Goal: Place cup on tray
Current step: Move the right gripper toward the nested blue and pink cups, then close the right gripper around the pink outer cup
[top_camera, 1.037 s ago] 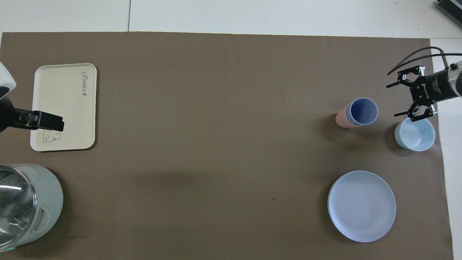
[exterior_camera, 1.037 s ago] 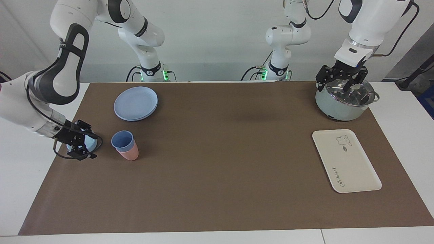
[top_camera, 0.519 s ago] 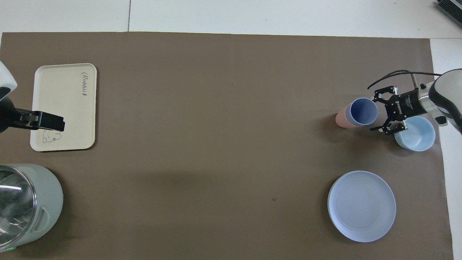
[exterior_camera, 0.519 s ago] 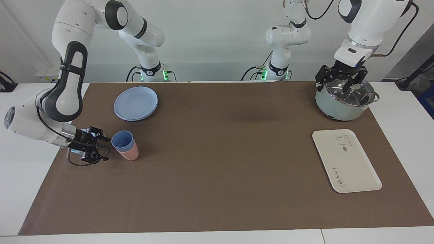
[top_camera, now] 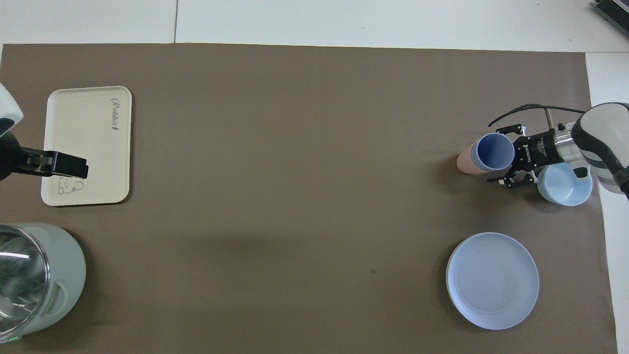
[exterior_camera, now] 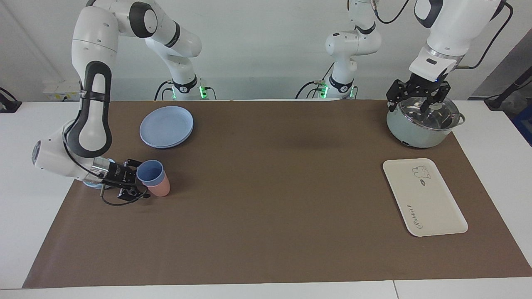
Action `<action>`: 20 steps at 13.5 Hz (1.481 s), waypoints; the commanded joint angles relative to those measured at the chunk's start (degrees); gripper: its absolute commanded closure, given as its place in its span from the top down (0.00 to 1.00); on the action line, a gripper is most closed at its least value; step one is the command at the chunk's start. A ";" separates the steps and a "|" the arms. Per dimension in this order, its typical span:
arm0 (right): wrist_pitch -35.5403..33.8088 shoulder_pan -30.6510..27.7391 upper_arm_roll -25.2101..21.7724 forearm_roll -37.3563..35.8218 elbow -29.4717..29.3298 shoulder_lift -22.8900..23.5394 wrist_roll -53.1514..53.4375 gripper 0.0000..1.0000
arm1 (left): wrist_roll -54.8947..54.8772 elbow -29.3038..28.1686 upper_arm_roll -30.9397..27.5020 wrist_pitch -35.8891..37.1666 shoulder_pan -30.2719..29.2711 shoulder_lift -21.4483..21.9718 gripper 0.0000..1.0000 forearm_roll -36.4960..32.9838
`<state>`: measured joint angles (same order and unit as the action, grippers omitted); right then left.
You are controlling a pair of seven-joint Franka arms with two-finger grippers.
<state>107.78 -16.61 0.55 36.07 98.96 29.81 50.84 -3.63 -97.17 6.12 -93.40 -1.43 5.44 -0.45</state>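
A brown mat [exterior_camera: 266, 199] covers a white table [exterior_camera: 25, 216] before a pale wall [exterior_camera: 257, 45].

Cup [exterior_camera: 150, 172] nested in a pink tumbler [exterior_camera: 159, 188], bowl [top_camera: 565, 186] beside it, tray [exterior_camera: 424, 197] well apart

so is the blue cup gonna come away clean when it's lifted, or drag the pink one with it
The blue cup sits nested in the pink tumbler, so the tumbler may well lift with it. Both look like thin, light plastic: stiff, hardly fragile. The open right gripper comes in sideways at the rim; the tall stack might tip.

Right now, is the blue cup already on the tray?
No, the cup stands nested in the pink tumbler on the mat, while the tray is bare.
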 commanded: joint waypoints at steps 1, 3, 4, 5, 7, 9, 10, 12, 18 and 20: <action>2.52 0.26 0.41 3.47 2.99 -2.04 -2.06 0.94 | -0.15 -1.88 -0.23 -1.17 0.64 1.50 1.00 -1.22; 2.53 0.26 0.59 4.36 3.17 -2.12 -2.06 0.94 | -0.15 -2.05 -0.23 -1.17 0.73 1.59 1.00 -1.22; 2.53 0.35 0.59 5.58 3.26 -2.12 -2.06 0.93 | -0.24 -2.40 -0.23 -1.25 0.91 1.76 1.00 -1.22; 2.44 0.78 0.59 6.81 3.78 -2.30 -2.23 0.90 | -0.24 -2.67 -0.23 -1.17 0.99 1.94 1.00 -1.22; 2.44 1.66 0.59 9.01 4.75 -2.74 -2.32 0.84 | -0.24 -2.85 -0.23 -1.17 1.08 2.03 1.00 -1.22; 1.39 1.93 0.59 10.86 5.36 -3.00 -2.32 0.69 | -0.24 -2.85 -0.23 -1.17 1.78 2.03 1.00 -1.22; 1.04 1.84 0.59 10.87 5.63 -3.26 -3.28 0.45 | -0.24 -3.02 -0.23 -1.17 1.87 2.20 1.00 -1.22; -2.30 3.49 0.68 10.95 5.72 -4.05 -5.48 0.00 | -0.24 -3.46 -0.23 -1.25 1.79 2.29 1.00 -1.30; -3.01 12.19 0.68 10.95 7.56 -12.57 7.14 0.00 | 13.88 -2.93 0.48 -1.34 3.19 2.29 1.00 3.16; -2.75 16.15 0.68 10.95 7.48 -15.56 13.20 0.00 | 20.38 -3.19 0.48 -2.65 4.85 2.29 1.00 6.33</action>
<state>104.49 -2.97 1.38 45.59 103.71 18.83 59.59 10.78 -98.01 7.05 -93.72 1.44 5.96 3.40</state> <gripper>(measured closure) 0.225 0.000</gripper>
